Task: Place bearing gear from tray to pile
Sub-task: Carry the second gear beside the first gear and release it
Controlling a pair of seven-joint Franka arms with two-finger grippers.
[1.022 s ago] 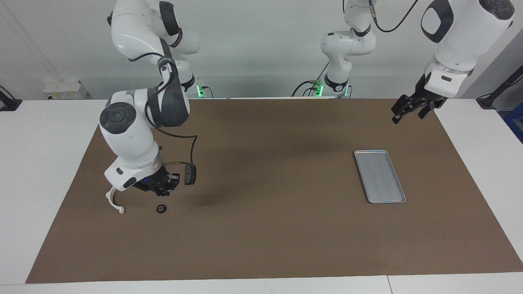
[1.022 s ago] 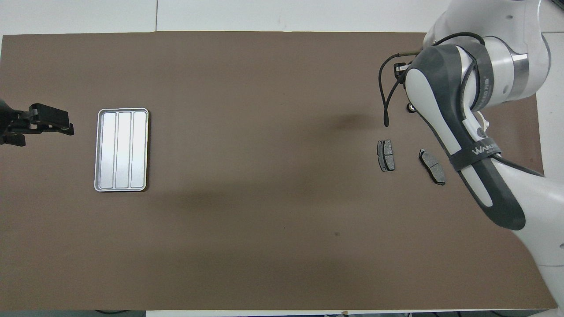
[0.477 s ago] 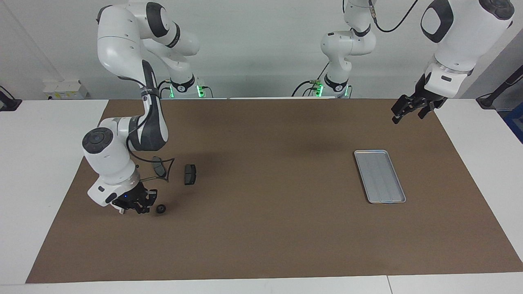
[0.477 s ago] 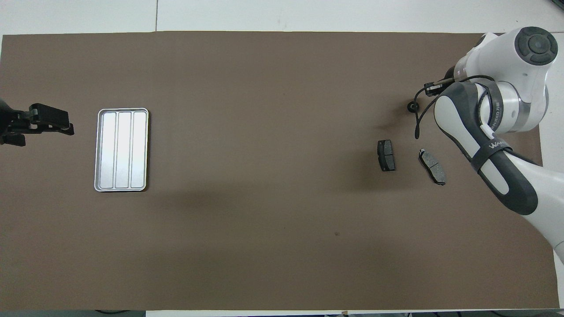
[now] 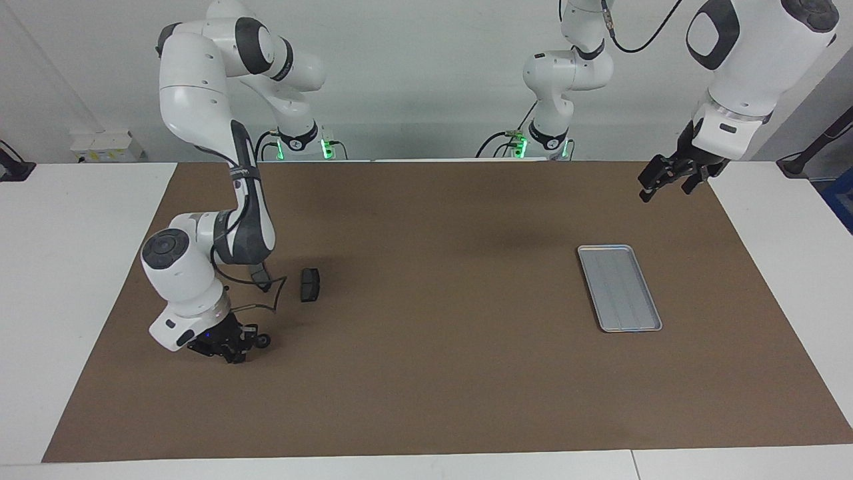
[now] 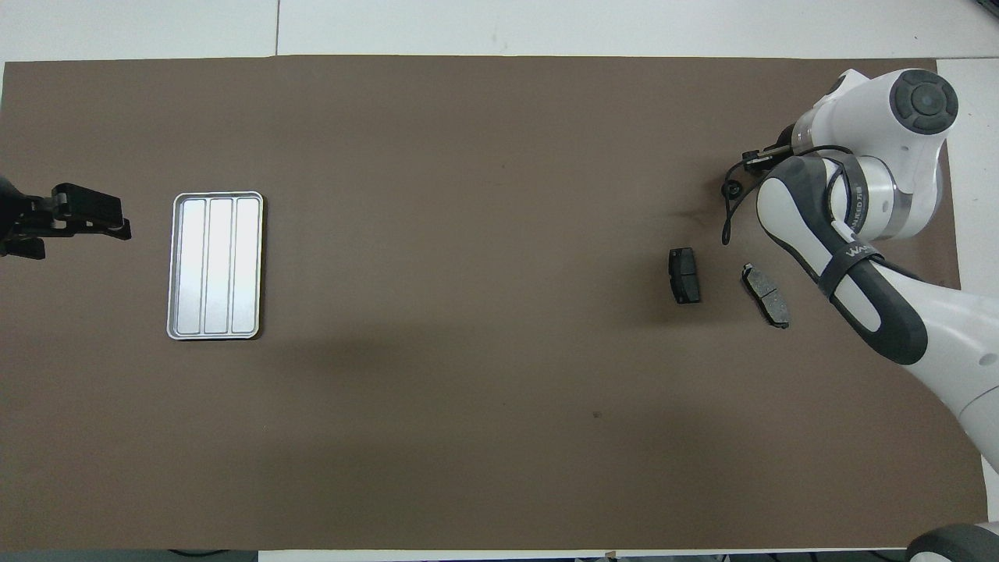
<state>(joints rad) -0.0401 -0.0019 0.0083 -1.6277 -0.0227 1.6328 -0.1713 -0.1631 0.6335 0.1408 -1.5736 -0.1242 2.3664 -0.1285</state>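
Observation:
The silver-grey tray [image 5: 620,288] lies bare on the brown mat toward the left arm's end, also seen as the tray [image 6: 215,265]. A small black bearing gear [image 5: 264,340] rests on the mat at the right arm's end; from above the gear [image 6: 731,190] shows beside the wrist. My right gripper [image 5: 234,352] is down low right beside it, nearly shut, with nothing seen in it. The pile's two dark brake pads [image 6: 684,275] [image 6: 766,295] lie nearer to the robots than the gear. The white bracket is hidden under the right wrist. My left gripper [image 5: 670,177] waits open in the air at the mat's corner.
The brown mat [image 5: 433,373] covers most of the white table. The right arm's elbow and forearm [image 5: 246,227] lean over the pile, and a loose black cable [image 5: 276,297] hangs beside the pads. One pad [image 5: 310,285] shows whole in the facing view.
The right arm has swung toward its own end of the table and sunk, taking its gripper from over the gear to low beside it and covering the white bracket. The gear and left arm stayed put.

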